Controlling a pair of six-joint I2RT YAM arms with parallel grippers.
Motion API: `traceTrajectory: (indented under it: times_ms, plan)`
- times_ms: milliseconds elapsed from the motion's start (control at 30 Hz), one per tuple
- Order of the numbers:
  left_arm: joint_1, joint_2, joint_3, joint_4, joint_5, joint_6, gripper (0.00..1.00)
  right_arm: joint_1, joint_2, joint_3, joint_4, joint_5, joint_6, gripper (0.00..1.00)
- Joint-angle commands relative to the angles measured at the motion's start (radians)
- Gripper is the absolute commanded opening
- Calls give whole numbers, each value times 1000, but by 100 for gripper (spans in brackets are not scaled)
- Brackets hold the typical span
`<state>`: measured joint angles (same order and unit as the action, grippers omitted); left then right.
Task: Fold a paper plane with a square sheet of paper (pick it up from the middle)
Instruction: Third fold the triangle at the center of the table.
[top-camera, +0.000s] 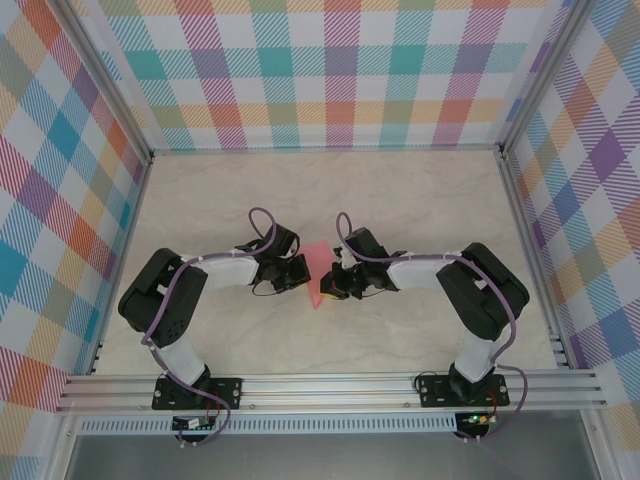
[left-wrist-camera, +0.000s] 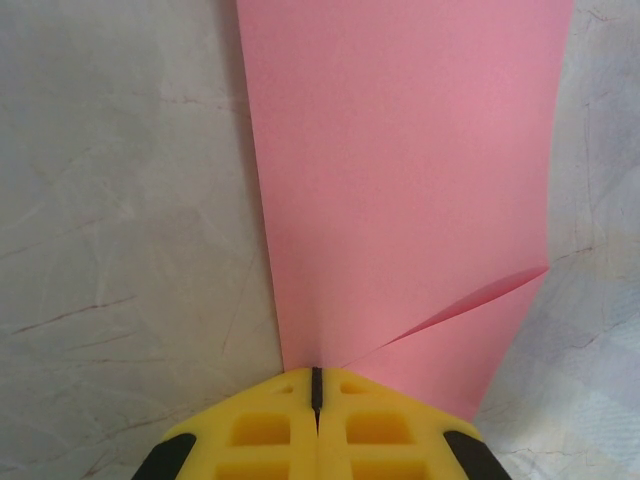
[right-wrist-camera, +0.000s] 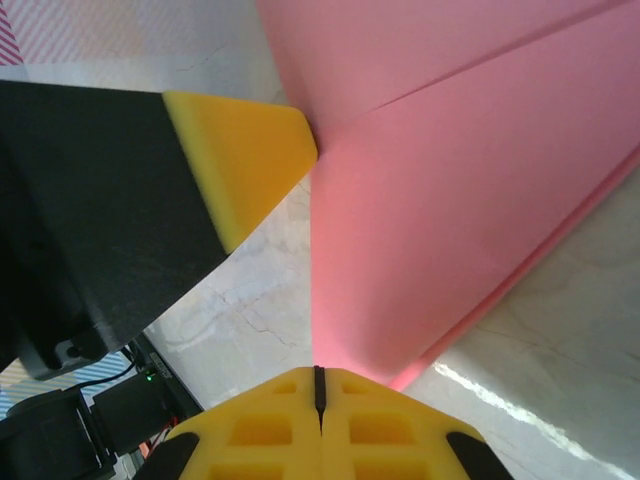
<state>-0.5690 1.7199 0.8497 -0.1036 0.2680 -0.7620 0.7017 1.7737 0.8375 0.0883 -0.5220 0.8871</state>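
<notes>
Starts at the near rail (top-camera: 330, 385) with both arm bases bolted side by side, elbows out, forearms angled in toward the table middle. Left gripper (top-camera: 300, 272) and right gripper (top-camera: 336, 284) tip to tip, near each other, with the square sheet of paper (top-camera: 318, 262) under them. Left wrist view: yellow jaws pressed together to a thin dark seam, pressing on top of the sheet; pink paper stretching away from the tips, one slanted flap edge on its right side. Right wrist view: same tight seam, jaws sliding over the folded sheet, with a crease line running across the pink above; left arm's yellow finger touching the paper from the left. Whether the sheet lies on the marbled table (top-camera: 200, 200) or is raised off it, cannot tell for sure. Beyond, bare tabletop, then checked back wall (top-camera: 320, 70).
</notes>
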Motion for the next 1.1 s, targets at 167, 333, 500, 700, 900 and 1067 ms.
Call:
traceTrajectory:
  times_ms: [167, 333, 500, 700, 900, 1067]
  plan:
    - [-8, 62, -38, -110, -124, 9, 0, 14, 86, 20, 11, -34, -6, 0]
    - [-8, 61, -38, -110, -124, 10, 0, 16, 107, 26, -25, -14, -19, 0]
    - [-8, 53, -43, -110, -126, 9, 0, 21, 37, 26, -45, 6, -34, 0]
    - [-8, 54, -43, -108, -127, 8, 0, 59, 21, 50, -77, 27, -62, 0]
    - [-9, 53, -44, -107, -126, 8, 0, 80, 74, 56, -91, 51, -60, 0]
    - [-9, 49, -48, -107, -127, 8, 0, 81, 101, 79, -138, 73, -71, 0]
